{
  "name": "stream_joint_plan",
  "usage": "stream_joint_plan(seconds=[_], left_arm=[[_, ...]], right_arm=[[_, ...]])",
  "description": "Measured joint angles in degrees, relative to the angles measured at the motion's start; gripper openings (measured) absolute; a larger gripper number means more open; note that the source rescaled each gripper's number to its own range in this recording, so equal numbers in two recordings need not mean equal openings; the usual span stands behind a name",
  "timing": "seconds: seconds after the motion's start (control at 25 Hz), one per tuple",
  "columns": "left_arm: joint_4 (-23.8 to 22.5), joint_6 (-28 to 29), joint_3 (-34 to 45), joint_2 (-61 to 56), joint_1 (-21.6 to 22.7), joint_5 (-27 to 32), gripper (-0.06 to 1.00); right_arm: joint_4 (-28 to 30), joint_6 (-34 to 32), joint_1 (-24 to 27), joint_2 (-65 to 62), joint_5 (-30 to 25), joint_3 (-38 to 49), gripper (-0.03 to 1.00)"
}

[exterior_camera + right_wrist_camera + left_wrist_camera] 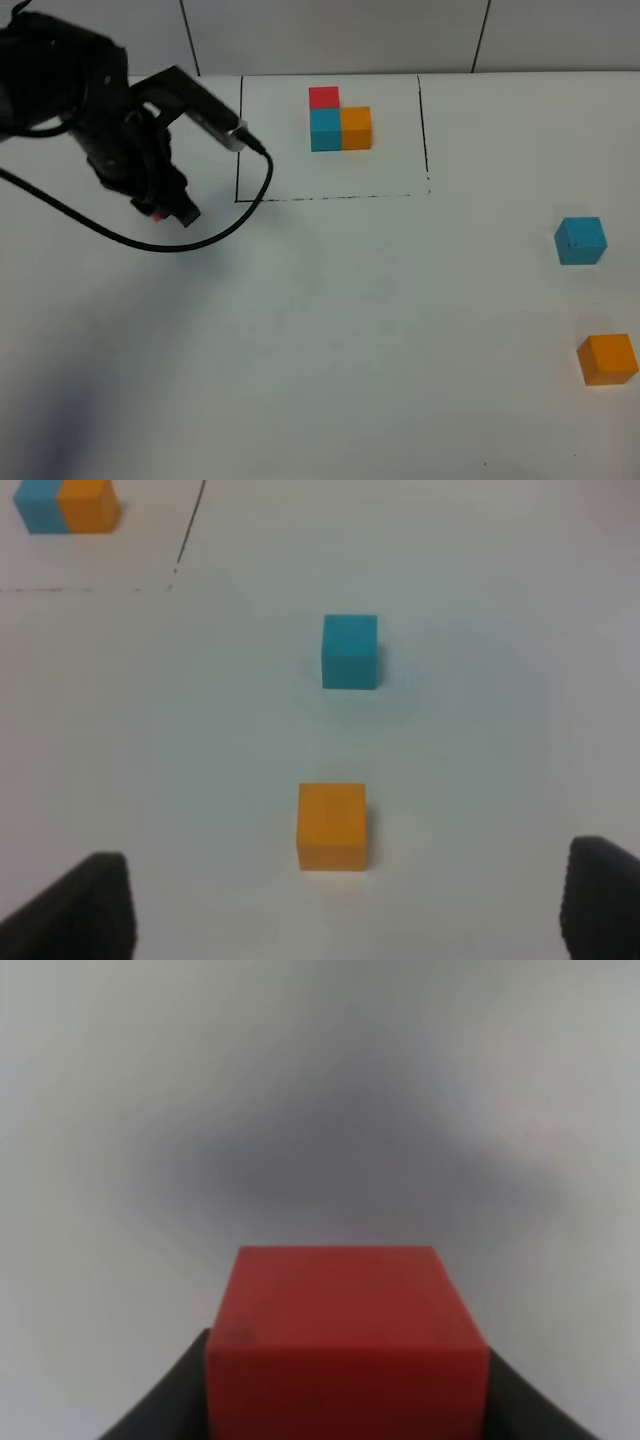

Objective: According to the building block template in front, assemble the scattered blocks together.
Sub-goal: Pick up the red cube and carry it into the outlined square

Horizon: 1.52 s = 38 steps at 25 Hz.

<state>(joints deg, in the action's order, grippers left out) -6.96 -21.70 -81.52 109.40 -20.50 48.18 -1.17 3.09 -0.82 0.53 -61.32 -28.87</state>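
The template point(338, 122) is a joined red, cyan-blue and orange L-cluster inside a thin black drawn rectangle at the back; part of it shows in the right wrist view point(68, 505). My left gripper point(165, 212) is shut on the red cube point(345, 1335), held left of the frame; only a red sliver point(158, 214) shows from above. The loose cyan-blue cube point(581, 240) point(350, 651) and orange cube point(607, 359) point(332, 825) sit apart at the right. My right gripper point(345, 905) is open, well back from the orange cube; it is out of the high view.
The black frame line point(330, 197) runs in front of the template. My left arm's black cable point(190, 240) loops over the white table left of the frame.
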Motion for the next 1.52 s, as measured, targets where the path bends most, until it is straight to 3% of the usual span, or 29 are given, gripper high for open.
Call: stream_joint_plan(seconds=[0.32,0.48,0.64,0.84,1.24,1.52], left_arm=[[0.17,-23.11,-27.78,16.48,-7.04,18.16,0.01],[3.49,-30.79,-36.88,23.44,-10.4,20.1,0.01],[5.37,-35.01,-41.52,28.03,-13.55,20.14,0.01],[6.46,-36.36,-42.82,31.07,-15.64,20.03,0.01],[9.44,-36.56,-42.88,35.16,-15.75,17.94,0.01],[9.46,-33.53,-42.99,35.34,-15.75,17.59,0.01]], right_arm=[[0.0,0.0,0.0,0.0,0.0,0.0,0.73],[0.0,0.0,0.0,0.0,0.0,0.0,0.73],[0.0,0.0,0.0,0.0,0.0,0.0,0.73],[0.0,0.0,0.0,0.0,0.0,0.0,0.73],[0.0,0.0,0.0,0.0,0.0,0.0,0.73],[0.0,0.0,0.0,0.0,0.0,0.0,0.73]])
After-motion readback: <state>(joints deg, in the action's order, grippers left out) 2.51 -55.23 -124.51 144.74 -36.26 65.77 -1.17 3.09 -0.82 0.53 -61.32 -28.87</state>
